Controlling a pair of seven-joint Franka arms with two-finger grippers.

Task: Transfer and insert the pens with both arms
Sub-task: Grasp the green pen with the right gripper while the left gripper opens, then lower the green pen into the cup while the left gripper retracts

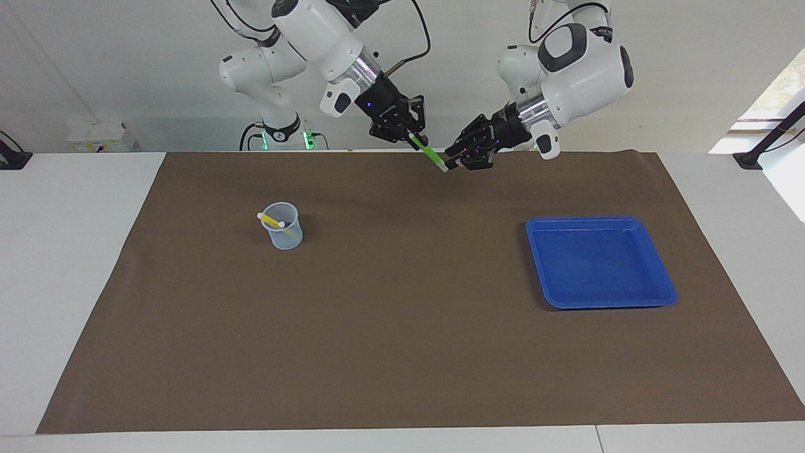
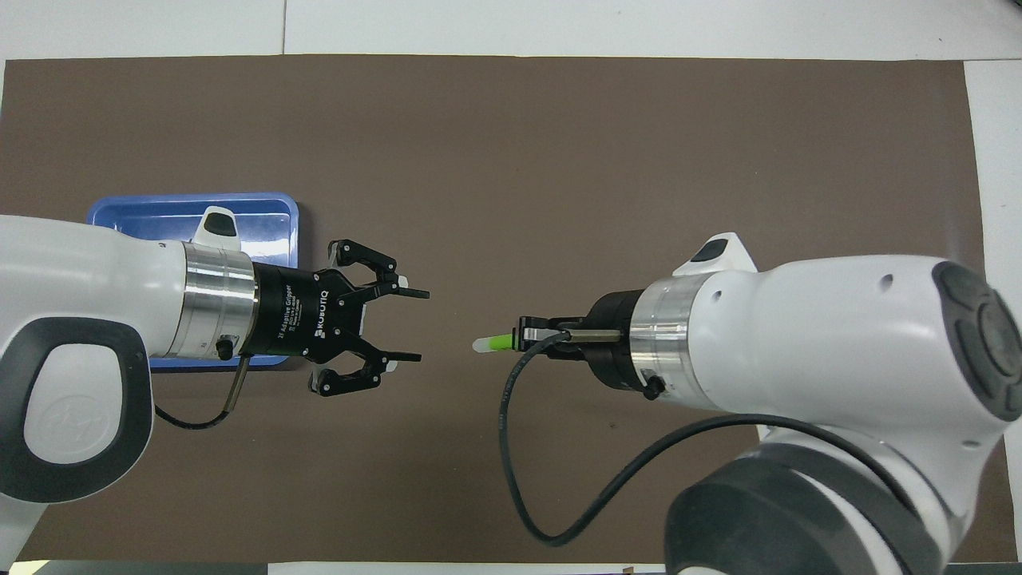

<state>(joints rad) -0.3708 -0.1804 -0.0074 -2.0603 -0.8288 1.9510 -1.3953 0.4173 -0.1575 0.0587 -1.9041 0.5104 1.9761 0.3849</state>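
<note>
**Q:** What are you carrying just now?

**A:** My right gripper (image 2: pixel 523 342) is clamping the green pen (image 1: pixel 427 153), jaws narrow on its barrel, pale cap end pointing at my left gripper (image 2: pixel 403 325). Both are hanging in the air over the middle of the brown mat (image 1: pixel 402 352). The left jaws are standing wide, with nothing in them, and a gap shows between them and the cap.

**Q:** How will the pen handle?

**A:** I am judging it light, stiff and smooth, so it may swivel if pinched at one end only. The free cap end is the place to take hold, square across the barrel.

**Q:** And elsewhere on the bench?

**A:** The clear cup (image 1: pixel 283 228) is sitting toward my right arm's end, with the yellow pen (image 1: pixel 272 219) leaning in it. The blue tray (image 1: pixel 600 263) is lying toward my left arm's end; I am seeing nothing in it. The purple pen I cannot make out.
</note>
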